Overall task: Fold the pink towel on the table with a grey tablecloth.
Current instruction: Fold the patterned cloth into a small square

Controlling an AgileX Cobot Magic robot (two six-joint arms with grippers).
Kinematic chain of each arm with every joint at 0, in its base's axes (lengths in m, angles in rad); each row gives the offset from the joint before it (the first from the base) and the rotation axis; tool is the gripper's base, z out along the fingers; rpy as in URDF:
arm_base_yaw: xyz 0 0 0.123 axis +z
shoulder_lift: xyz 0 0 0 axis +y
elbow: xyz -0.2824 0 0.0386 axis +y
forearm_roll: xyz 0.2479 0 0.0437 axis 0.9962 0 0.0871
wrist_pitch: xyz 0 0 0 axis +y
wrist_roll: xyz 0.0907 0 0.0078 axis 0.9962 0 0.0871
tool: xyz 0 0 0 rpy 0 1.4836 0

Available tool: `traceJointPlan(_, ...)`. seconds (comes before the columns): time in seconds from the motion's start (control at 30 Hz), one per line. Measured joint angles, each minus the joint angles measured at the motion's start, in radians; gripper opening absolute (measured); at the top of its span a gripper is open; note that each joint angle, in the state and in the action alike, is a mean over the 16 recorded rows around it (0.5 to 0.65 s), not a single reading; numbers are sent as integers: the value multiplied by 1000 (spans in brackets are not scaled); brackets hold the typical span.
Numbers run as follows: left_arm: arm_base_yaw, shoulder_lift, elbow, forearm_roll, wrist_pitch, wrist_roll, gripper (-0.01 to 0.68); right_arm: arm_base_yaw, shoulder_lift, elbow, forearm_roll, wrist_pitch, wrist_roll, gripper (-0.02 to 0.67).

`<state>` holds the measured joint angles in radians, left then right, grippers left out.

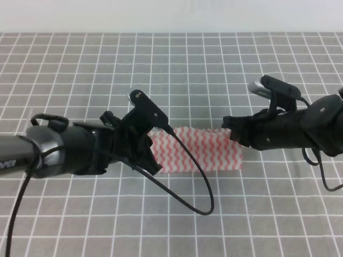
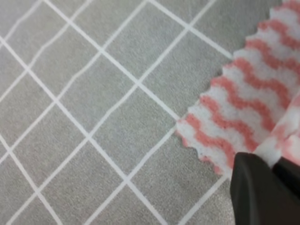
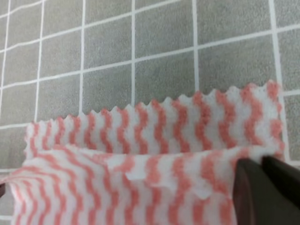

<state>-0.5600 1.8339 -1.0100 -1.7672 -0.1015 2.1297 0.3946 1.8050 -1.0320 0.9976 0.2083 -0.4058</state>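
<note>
The pink towel (image 1: 201,151), striped in pink and white waves, lies partly folded over itself in the middle of the table with a grey tablecloth (image 1: 177,69). My left gripper (image 1: 153,156) sits at the towel's left end, shut on a lifted edge. In the left wrist view the towel (image 2: 243,103) runs into the dark fingers (image 2: 258,192) at the lower right. My right gripper (image 1: 231,130) holds the far right corner. In the right wrist view the raised layer of towel (image 3: 140,140) folds toward the camera, and its corner is pinched at the fingers (image 3: 269,185).
White grid lines cover the grey cloth all around the towel. A black cable (image 1: 199,187) from the left arm loops over the towel's front edge. The tablecloth's far edge (image 1: 171,33) meets a pale wall.
</note>
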Motion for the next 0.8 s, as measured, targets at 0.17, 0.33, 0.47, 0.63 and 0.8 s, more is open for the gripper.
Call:
traceJointPlan(0.17,3,12,-7,2,-2,-10,-2,-6,18,-10,0,8,-1,-15)
traceJointPlan(0.33,6,25,-10,2,-3,-21,-2,-7,40,-22,1,11,-3,-15)
traceJointPlan(0.47,8,32,-11,0,-4,-30,-2,-7,54,-33,2,14,-5,-15)
traceJointPlan(0.63,8,34,-11,-2,-5,-36,-2,-7,61,-48,3,20,-11,-15)
traceJointPlan(0.8,8,32,-11,-5,-5,-36,-2,-7,65,-58,4,26,-16,-15)
